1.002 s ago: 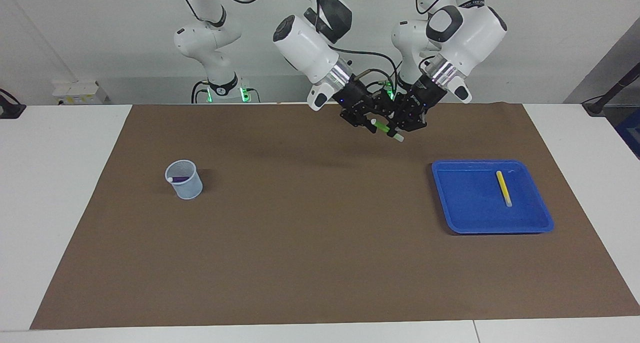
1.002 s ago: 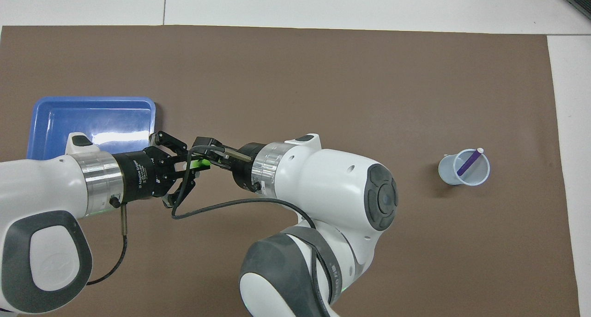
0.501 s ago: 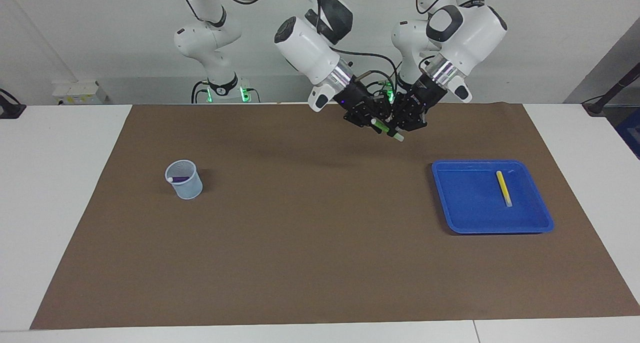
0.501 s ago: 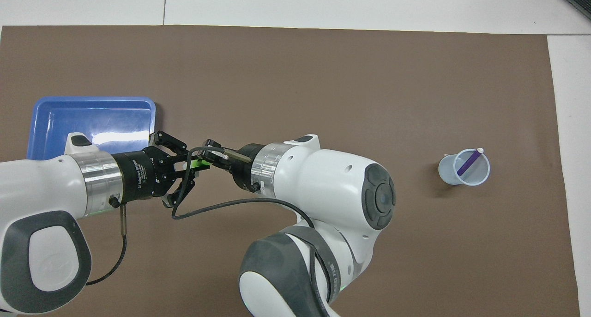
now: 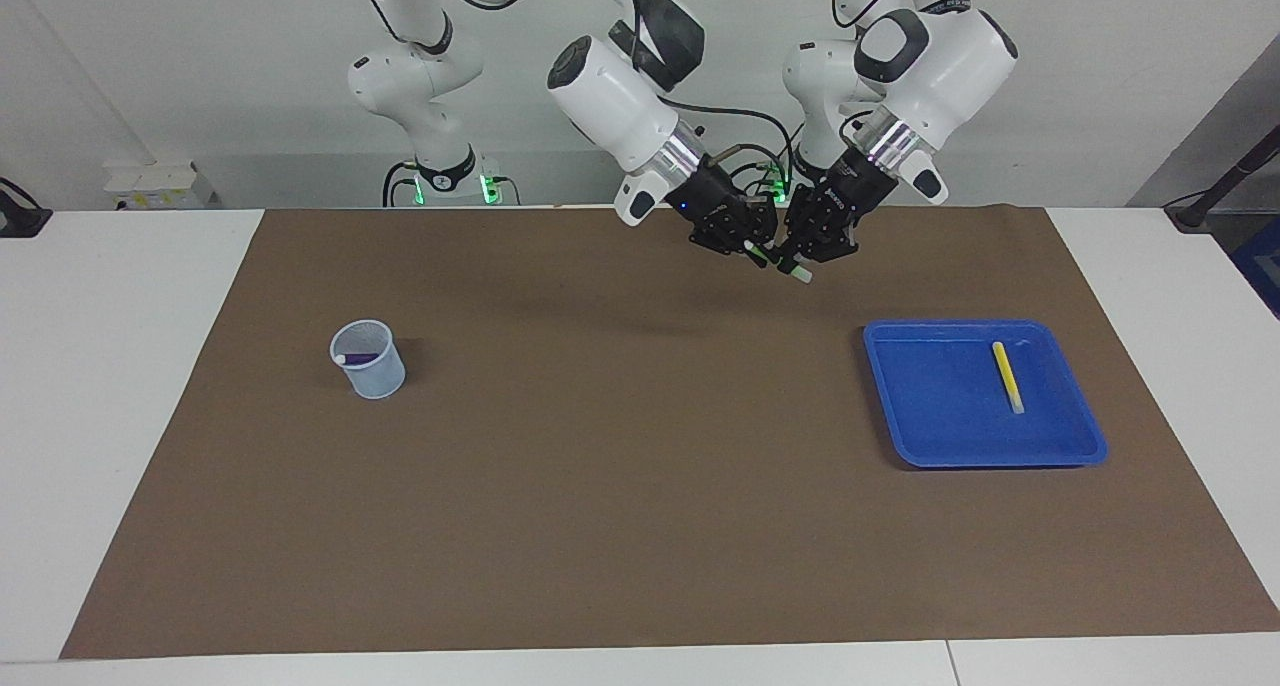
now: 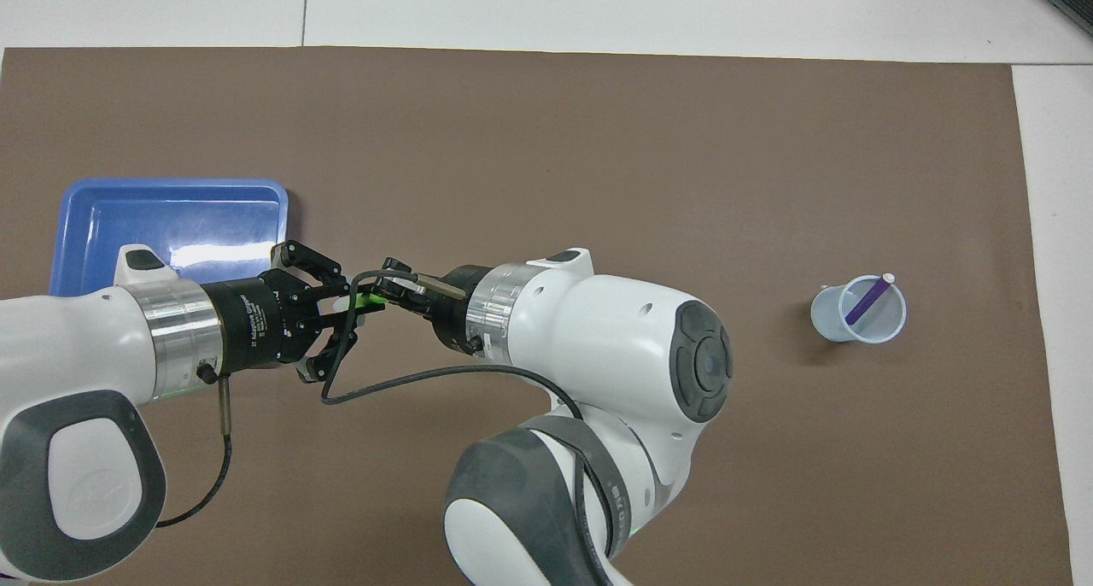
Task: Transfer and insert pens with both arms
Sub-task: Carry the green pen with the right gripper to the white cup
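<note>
Facing view. Brown mat (image 5: 640,466), matte, flat, rectangular, covers most of the white table (image 5: 120,416). Both arms are white and glossy, with dark joint caps and black cables; their black grippers meet in the air over bare mat, near the robots' edge. Green pen (image 5: 778,261), slim and short, hangs slantwise between them, its pale cap end pointing down toward the tray. Left gripper (image 5: 800,256) is clamped on the pen's lower part; right gripper (image 5: 752,246) has its fingertips closed on the upper end (both hold the same pen, the two grips just beside each other). Blue tray (image 5: 900,436), smooth plastic, rounded corners, shallow rim, sits toward the left arm's end. Yellow pen (image 5: 1008,376) lies flat in it, well apart from both grippers. Cup (image 5: 378,378), pale, smooth, tapered, stands toward the right arm's end; the purple pen (image 5: 358,357) leans inside it.

Overhead view. Left gripper (image 6: 346,300) and right gripper (image 6: 380,289) point at each other tip to tip, outer links splayed. Green pen (image 6: 369,300) shows as a short bright strip bridging the two. Tray (image 6: 94,202) has a glare patch on its floor; the left arm covers its nearer part. Purple pen (image 6: 867,300) rests tilted in the cup (image 6: 828,319), white tip on the rim.
</note>
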### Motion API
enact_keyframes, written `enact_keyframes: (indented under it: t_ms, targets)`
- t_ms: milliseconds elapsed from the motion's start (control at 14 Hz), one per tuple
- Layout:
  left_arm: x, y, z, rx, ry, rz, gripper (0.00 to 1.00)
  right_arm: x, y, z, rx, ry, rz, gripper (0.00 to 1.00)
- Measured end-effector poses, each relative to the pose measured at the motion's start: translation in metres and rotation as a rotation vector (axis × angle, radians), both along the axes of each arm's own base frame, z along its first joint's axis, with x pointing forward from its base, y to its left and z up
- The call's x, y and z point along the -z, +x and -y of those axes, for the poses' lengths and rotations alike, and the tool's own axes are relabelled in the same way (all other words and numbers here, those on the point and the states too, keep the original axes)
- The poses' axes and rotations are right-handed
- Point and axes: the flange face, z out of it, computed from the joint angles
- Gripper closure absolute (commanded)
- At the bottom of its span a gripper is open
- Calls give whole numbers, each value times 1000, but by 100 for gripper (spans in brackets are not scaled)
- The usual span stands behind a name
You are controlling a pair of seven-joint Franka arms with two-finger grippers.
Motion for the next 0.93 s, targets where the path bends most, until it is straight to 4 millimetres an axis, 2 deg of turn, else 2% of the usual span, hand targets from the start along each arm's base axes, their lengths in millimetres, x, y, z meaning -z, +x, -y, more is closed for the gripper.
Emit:
enact_keyframes:
  t_ms: [72,286,501,787,930]
  targets:
    - [0,0,0,0,0,1,40,0,0,0,0,0,0,100]
    - [-2,0,0,-6,-1,9,39,0,1,1,-7,-4,7,100]
    - [-3,0,0,2,1,17,40,11,2,7,-138,-61,17,100]
    - [-1,0,-5,150,43,114,41,31,24,59,-348,-300,28,100]
    - [3,2,-23,240,65,144,42,34,27,79,-472,-416,48,100]
